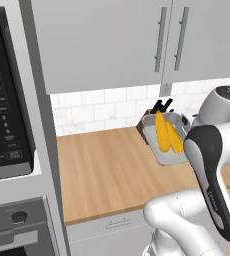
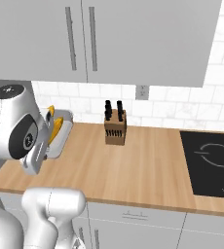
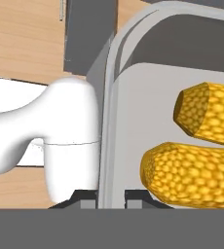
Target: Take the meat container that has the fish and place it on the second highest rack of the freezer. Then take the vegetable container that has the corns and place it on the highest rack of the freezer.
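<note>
Straddling the tray rim, your gripper has a fingertip on each side of the thin wall — closed on it, as far as the hand view tells. You hold a stiff, smooth grey tray lifted above the wooden counter; the pebbly corns could roll, so keep it level — knife block behind.

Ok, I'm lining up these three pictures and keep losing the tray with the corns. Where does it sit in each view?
Left base view: the corn tray is right of centre, tilted, beside the arm's wrist.
Right base view: the tray is at far left, half hidden by the arm.
Hand view: its rim runs up the centre, the corns at right.
Shared landmark: the knife block, behind the tray in the left base view.
</note>
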Tool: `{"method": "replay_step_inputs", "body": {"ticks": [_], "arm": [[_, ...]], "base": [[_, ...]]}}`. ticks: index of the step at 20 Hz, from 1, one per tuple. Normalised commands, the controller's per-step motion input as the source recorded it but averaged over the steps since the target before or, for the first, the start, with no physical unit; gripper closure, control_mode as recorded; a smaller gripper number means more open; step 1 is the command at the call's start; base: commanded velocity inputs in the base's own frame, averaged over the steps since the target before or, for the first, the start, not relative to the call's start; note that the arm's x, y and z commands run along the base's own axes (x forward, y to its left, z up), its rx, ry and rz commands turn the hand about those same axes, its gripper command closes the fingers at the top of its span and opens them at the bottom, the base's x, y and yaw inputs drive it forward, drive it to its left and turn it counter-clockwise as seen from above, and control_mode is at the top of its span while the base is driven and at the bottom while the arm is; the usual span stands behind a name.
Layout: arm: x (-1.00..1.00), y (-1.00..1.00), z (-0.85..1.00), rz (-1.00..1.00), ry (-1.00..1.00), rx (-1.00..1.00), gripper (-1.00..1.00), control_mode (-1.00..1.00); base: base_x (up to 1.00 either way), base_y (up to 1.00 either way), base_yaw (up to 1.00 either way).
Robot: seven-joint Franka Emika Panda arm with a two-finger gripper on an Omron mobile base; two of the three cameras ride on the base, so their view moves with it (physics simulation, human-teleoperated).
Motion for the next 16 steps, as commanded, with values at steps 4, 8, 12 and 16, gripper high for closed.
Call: {"method": "replay_step_inputs", "body": {"ticks": [4, 8, 12, 16], "arm": [[0.0, 0.0, 0.02, 0.0, 0.0, 0.0, 1.0, 1.0], [0.0, 0.0, 0.0, 0.0, 0.0, 0.0, 1.0, 1.0], [0.0, 0.0, 0.0, 0.0, 0.0, 0.0, 1.0, 1.0], [0.0, 0.0, 0.0, 0.0, 0.0, 0.0, 1.0, 1.0]], "base": [[-0.04, 0.0, 0.0], [-0.9, -0.13, 0.09], [-1.0, -0.02, 0.07], [-0.85, 0.47, 0.02]]}}
